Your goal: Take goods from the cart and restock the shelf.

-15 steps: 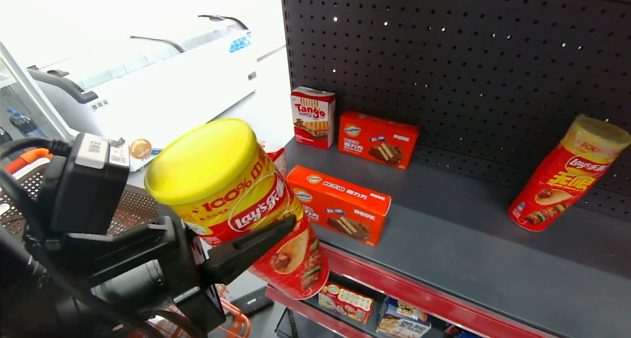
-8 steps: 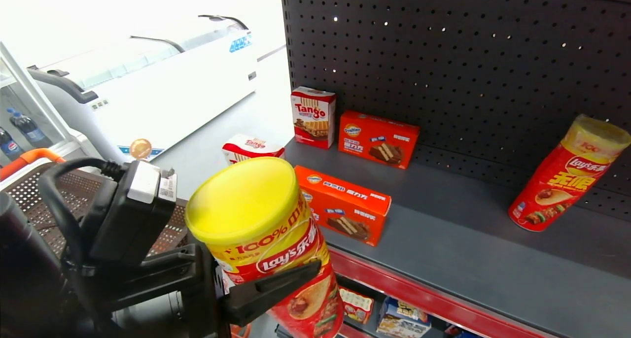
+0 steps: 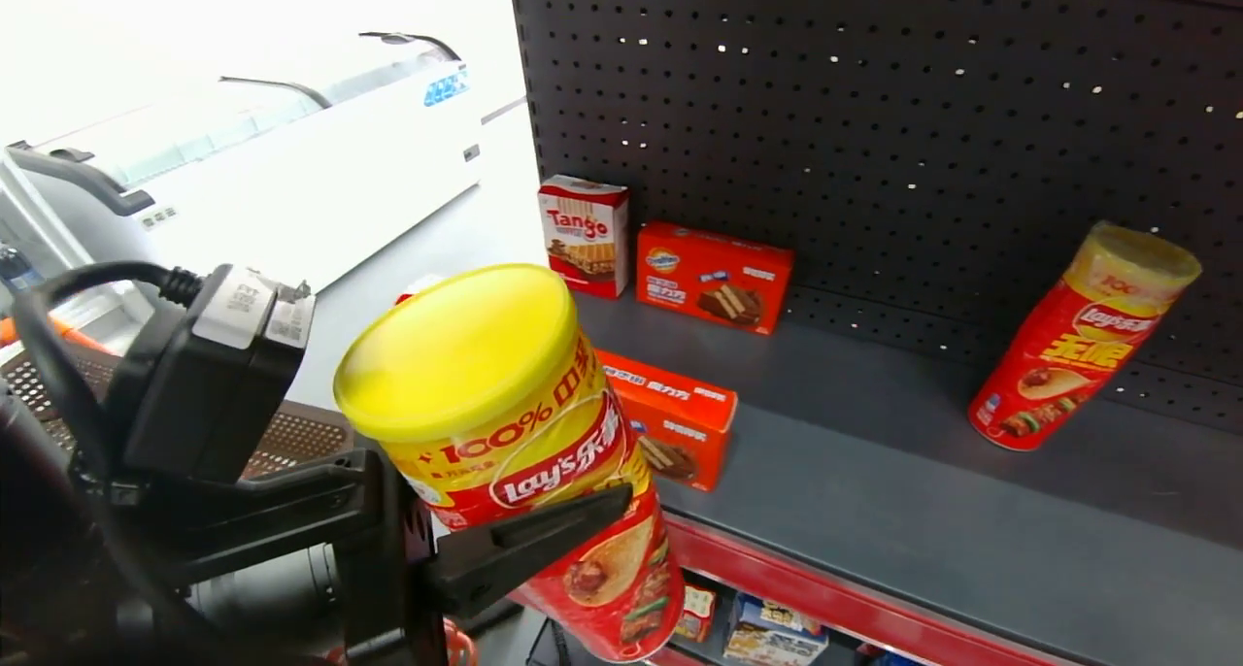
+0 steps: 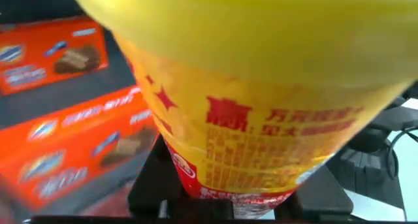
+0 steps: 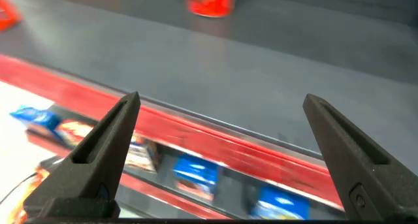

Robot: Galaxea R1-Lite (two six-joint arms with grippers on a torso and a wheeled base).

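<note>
The grey shelf [image 3: 874,530] spreads across the lower right. At lower left, the left gripper [image 3: 486,496] clamps a tilted crisp can [image 3: 486,375], base nearest the shelf's front edge.

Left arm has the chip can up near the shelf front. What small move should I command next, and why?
Probably lift slightly and ease forward and right. The left gripper holds the yellow-lidded red chip can tilted, its base seemingly below the red shelf lip, and the orange cardboard box lies just behind it; bare grey shelf opens to that box's right.
</note>
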